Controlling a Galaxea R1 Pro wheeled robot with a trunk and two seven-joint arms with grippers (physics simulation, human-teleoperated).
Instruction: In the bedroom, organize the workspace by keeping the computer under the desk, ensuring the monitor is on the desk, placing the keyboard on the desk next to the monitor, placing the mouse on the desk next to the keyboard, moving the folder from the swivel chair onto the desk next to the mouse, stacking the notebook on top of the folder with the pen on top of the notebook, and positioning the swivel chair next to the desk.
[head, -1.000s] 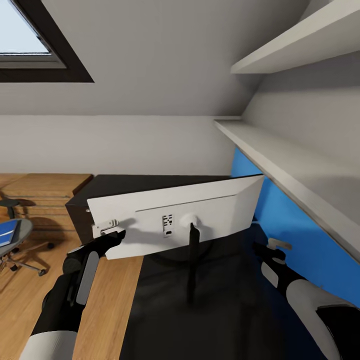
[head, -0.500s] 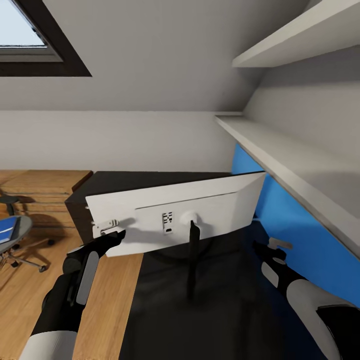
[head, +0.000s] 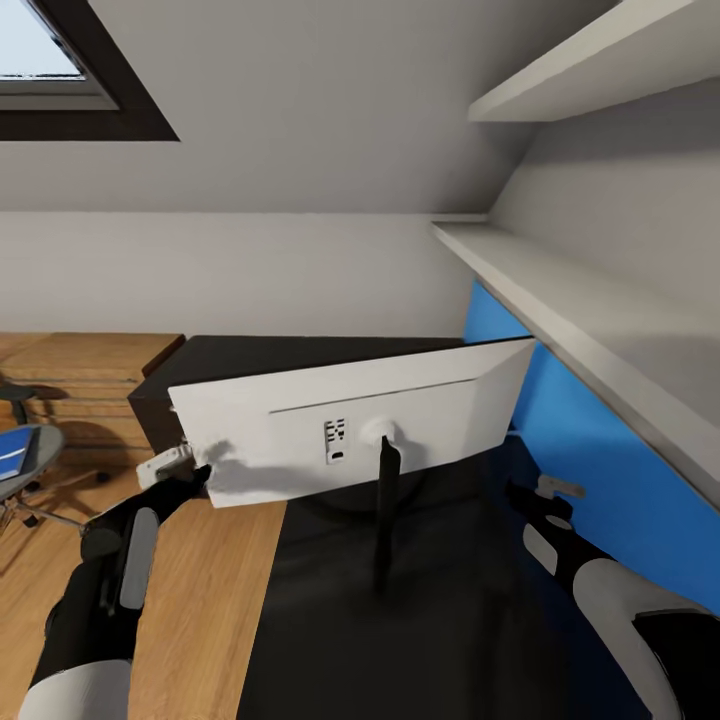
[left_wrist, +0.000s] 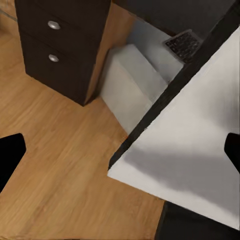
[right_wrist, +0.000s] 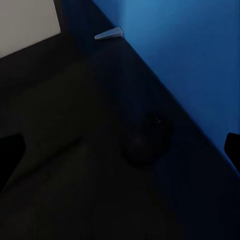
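The monitor (head: 350, 430) stands on the black desk (head: 430, 640) with its white back toward me, on a thin black stem (head: 384, 520). Its left end overhangs the wooden floor. My left gripper (head: 168, 466) is open just left of the monitor's lower corner (left_wrist: 185, 150), which lies between the spread fingers without touching them. My right gripper (head: 553, 490) hovers open over the desk by the blue wall, above the dark mouse (right_wrist: 145, 140). Under the desk sits the grey computer (left_wrist: 132, 87), the keyboard (left_wrist: 182, 44) just past it. The swivel chair (head: 22, 468) at far left carries the blue folder (head: 12, 455).
Black drawers with round knobs (left_wrist: 55, 45) stand at the desk's end. A blue wall panel (head: 600, 470) and a sloping white shelf (head: 560, 310) close in the desk's right side. A small pale stick (right_wrist: 109, 34) lies at the wall's foot. Wooden floor (head: 210, 610) lies left.
My left gripper has drawn back to the left, off the monitor's back edge to just outside its corner. The head view has shifted a little. The right arm is still.
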